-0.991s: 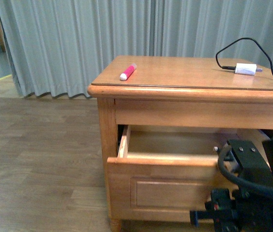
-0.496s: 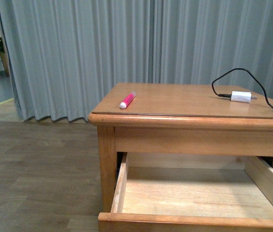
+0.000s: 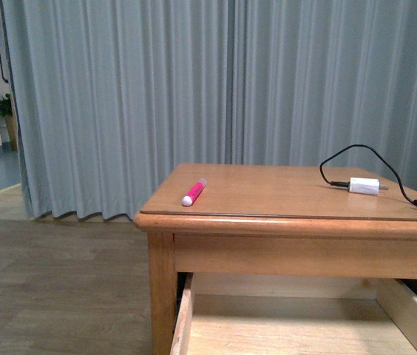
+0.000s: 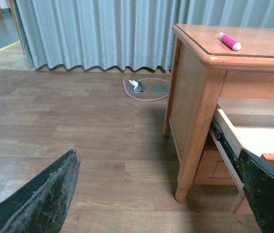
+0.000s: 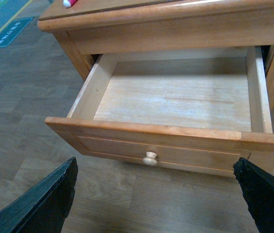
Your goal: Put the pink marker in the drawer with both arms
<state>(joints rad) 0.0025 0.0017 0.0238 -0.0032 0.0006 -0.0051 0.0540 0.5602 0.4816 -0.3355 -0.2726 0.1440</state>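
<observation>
Open drawer, pink marker waiting on top.
My left gripper gapes wide and empty beside the cabinet, whose top carries the pink marker near its left front corner; my right gripper, equally wide, faces the drawer, pulled out to receive it.

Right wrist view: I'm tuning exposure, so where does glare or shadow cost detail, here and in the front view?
Right wrist view: a white glare streak washes out the edge of the cabinet top, and shadow darkens the back of the drawer, whose floor is otherwise evenly lit. Front view: soft, even light, no blown-out patches.
</observation>
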